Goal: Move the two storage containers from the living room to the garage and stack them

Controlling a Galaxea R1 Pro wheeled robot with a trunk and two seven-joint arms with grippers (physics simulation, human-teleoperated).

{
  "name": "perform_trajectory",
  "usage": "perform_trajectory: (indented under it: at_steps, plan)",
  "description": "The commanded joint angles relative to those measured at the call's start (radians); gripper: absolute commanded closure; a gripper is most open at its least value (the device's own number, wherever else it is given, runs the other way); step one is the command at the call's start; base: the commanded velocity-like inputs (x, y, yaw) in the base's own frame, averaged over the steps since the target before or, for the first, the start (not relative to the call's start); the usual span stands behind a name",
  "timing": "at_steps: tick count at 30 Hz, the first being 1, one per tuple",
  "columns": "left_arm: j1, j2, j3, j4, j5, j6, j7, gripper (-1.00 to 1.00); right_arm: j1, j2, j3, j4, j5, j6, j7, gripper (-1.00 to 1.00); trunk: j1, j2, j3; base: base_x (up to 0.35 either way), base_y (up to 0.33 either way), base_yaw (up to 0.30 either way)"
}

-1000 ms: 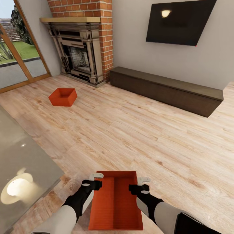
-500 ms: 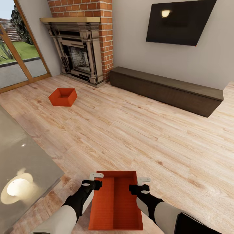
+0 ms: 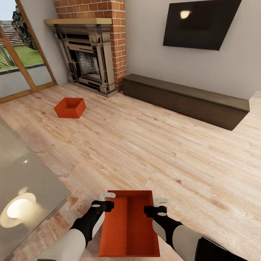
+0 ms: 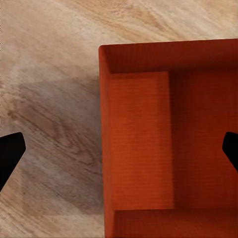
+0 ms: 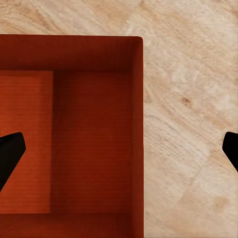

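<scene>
**Bin straddled by both pincers, second bin waiting by the fireplace**

Nothing among the task's things has shifted since the earlier pictures; only the outdoor scene behind the glass door and the lamp glare on the glass desk look slightly different, which points to a small camera drift.

The near storage container (image 3: 129, 224) lies directly in front of the robot, its long axis running straight away from the trunk, on the light wood plank floor (image 3: 152, 145). It is an orange-red open-top bin with low plain walls and a faintly ribbed bottom, half lit and half in shadow. The left pincer (image 3: 105, 200) stands at its left long wall and the right pincer (image 3: 156, 204) at its right long wall, both near the far end. In each wrist view the two dark fingertips sit wide apart at the picture's edges, with the bin's wall running between them: one finger over the inside, one outside. Both pincers are spread wide and grip nothing yet. The bin rests on the floor.

The coming move likely turns on each wall lying between its pincer's fingers, so closing should pinch both sides evenly.

The second storage container (image 3: 70, 107) sits well apart, ahead and to the left, on the floor near the brick fireplace (image 3: 90, 54); the left arm is the nearer one to it. A dark low bench (image 3: 188, 99) runs under the wall TV (image 3: 199, 23).
</scene>
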Motion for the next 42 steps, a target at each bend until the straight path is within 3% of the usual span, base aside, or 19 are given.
perform_trajectory:
  at_steps: [1,17,24,37,42]
  plan:
    - [0.0,0.0,0.002,-0.002,-0.01,0.006,0.001,-1.0,0.0,0.0,0.009,-0.001,-0.01,-0.003,-0.004,-1.0,0.0,0.0,-0.001,0.0,0.0,0.0]
    - [0.0,0.002,0.005,0.012,-0.004,0.012,0.004,-1.0,0.0,-0.003,0.006,0.003,-0.011,-0.014,-0.005,-1.0,0.054,-0.098,-0.045,0.0,0.0,0.0]
    - [0.0,0.004,0.007,0.019,0.0,0.012,0.006,-1.0,0.001,-0.026,0.001,0.006,-0.014,-0.016,-0.007,-1.0,0.08,-0.147,-0.066,0.0,0.0,0.0]
    - [0.0,0.007,0.007,0.032,0.001,0.011,0.005,-1.0,0.001,-0.032,0.002,0.008,-0.015,-0.016,-0.007,-1.0,0.13,-0.238,-0.107,0.0,0.0,0.0]
    - [0.0,0.009,0.006,0.066,0.022,0.004,0.005,-1.0,0.001,-0.033,0.004,0.025,-0.019,-0.016,-0.007,-1.0,0.149,-0.273,-0.123,0.0,0.0,0.0]
